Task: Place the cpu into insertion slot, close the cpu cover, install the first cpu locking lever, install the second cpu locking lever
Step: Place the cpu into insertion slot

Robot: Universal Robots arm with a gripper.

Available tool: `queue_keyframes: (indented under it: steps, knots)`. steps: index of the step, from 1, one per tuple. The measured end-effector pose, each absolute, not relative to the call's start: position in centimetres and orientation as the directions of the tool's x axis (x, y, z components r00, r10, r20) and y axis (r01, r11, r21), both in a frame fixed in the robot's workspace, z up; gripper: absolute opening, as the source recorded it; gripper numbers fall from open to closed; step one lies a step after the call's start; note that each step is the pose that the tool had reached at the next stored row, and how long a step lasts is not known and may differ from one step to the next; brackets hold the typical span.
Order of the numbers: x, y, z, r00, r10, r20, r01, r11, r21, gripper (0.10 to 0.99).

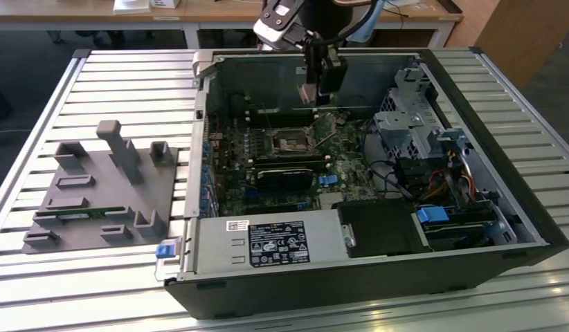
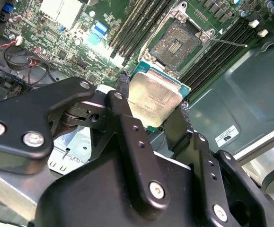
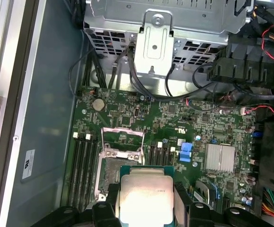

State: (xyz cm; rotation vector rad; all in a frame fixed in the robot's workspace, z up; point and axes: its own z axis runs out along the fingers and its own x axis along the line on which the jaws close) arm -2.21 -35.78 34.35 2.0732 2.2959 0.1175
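Inside the open computer case (image 1: 358, 283) on the slatted bench (image 1: 44, 104), the end effector (image 2: 153, 100) is clamped on the cpu (image 2: 156, 94).
The cpu hangs above the motherboard (image 3: 174, 118), near the bare insertion slot (image 2: 177, 45), with the cpu cover (image 3: 122, 135) swung open; a white label (image 2: 227, 135) sits on the case wall.

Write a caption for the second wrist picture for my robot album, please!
The gripper holds the cpu close to the empty insertion slot.

- Arm (image 1: 286, 21): enters the exterior view at 12 o'clock, wrist directed toward 6 o'clock.
- End effector (image 1: 312, 100): both black fingers (image 2: 129, 127) clamped on opposite edges of the cpu (image 2: 153, 97), metal face exposed between them.
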Motion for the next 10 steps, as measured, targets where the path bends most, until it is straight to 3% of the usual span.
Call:
queue_keyframes:
  steps: [10]
  knots:
    - [-2.21, -35.77, 34.00, -0.102, 0.995, 0.017, 0.991, 0.101, 0.087, 0.537]
